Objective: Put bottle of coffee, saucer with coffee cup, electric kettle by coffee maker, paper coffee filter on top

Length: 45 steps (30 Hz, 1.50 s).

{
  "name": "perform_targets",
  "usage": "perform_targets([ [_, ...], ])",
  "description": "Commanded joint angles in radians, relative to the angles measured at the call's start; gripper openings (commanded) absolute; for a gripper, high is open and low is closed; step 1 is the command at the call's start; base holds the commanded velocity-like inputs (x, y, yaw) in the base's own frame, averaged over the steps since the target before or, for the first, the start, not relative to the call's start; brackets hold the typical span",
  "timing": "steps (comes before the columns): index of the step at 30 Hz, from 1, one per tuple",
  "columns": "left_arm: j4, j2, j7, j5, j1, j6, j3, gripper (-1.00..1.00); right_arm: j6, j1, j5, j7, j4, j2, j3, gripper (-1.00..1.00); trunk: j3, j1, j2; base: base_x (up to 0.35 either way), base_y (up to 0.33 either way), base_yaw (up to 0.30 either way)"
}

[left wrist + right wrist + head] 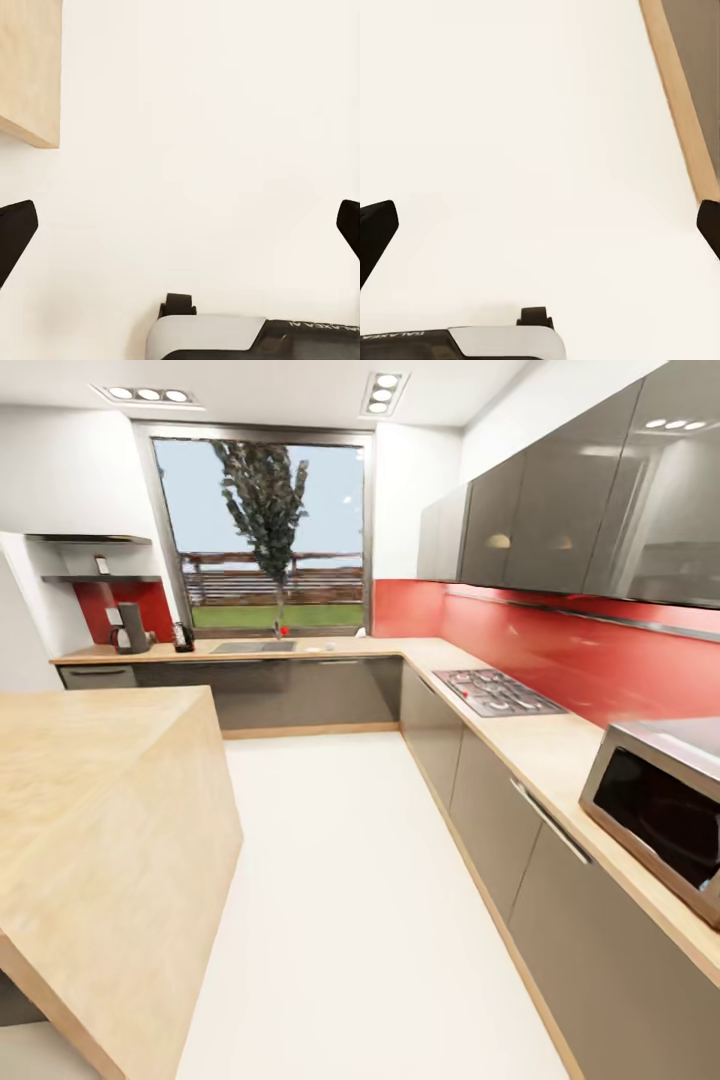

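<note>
Far left on the tabletop [330,648] stands the coffee maker [131,628]. Approach seems under way; next, drive closer. Left gripper [180,229] and right gripper [540,229] hang wide open, empty.

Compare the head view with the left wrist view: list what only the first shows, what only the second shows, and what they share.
Only the head view: the coffee maker and electric kettle standing on the far kitchen countertop, the kitchen shelf above them, the window, hob and microwave.

Only the left wrist view: the left gripper, jaws wide apart with nothing between them, and part of the robot's base.

Shared: the white floor and the wooden island.
</note>
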Motion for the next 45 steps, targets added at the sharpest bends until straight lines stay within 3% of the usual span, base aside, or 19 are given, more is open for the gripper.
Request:
perform_targets([
  [1,0.001,0.0,-0.001,0.007,-0.001,-0.003,0.001,1.0,-0.003,-0.001,0.001,0.001,0.001,0.0,-0.001,1.0,-0.002,0.001,-0.002,0.335,-0.144,0.046],
  [15,0.001,0.001,0.0,0.009,-0.001,-0.003,0.001,1.0,-0.003,-0.001,0.001,-0.001,0.001,0.003,-0.001,1.0,-0.002,0.001,-0.002,0.336,-0.11,0.203],
  [45,0.001,0.001,0.0,0.009,-0.001,-0.005,0.002,1.0,-0.003,-0.001,0.001,-0.001,0.003,0.004,-0.001,1.0,-0.002,0.001,-0.002,0.337,-0.002,0.005],
])
